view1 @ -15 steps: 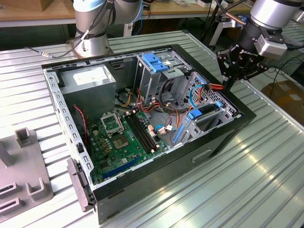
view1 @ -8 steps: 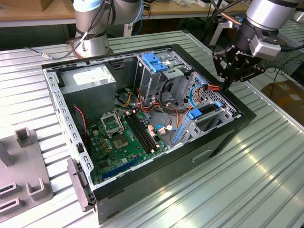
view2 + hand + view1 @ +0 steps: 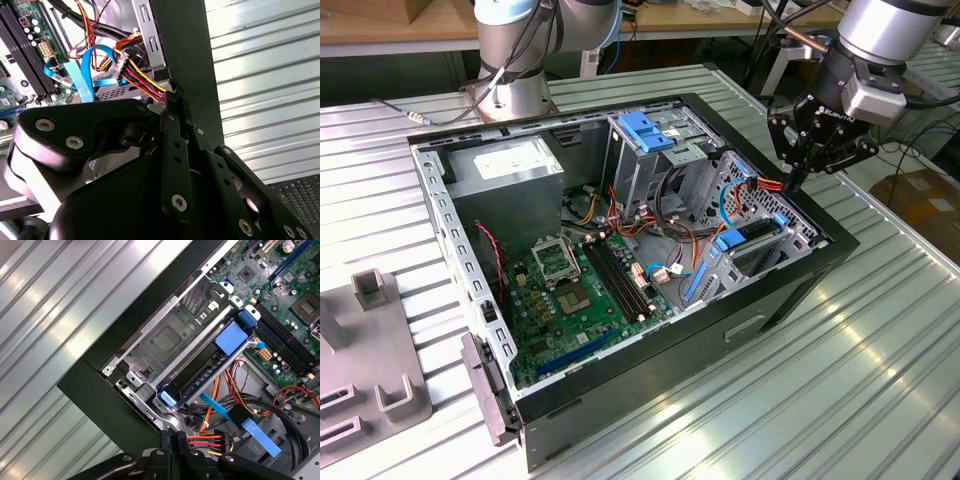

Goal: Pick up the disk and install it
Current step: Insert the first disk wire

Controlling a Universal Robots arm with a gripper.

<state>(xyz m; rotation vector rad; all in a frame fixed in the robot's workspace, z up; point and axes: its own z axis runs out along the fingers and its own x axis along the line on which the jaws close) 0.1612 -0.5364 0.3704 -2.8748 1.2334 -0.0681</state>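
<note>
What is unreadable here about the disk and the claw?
- Disk seating depth: inner end hidden by the bay frame, first wrist view.
- Whether the claw touches the power cables: they overlap, second wrist view.
- Disk's connector end: too small, exterior view.

We see a ribbed metal table (image 3: pixel 865 385) carrying an open computer case (image 3: pixel 760 322), with a grey fixture (image 3: pixel 365 375) at the exterior view's left.

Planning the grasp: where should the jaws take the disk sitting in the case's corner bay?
Probably its light-blue rail's broad end tab, from above: the disk sits in the metal bay, walls flanking its long sides, top open.
</note>
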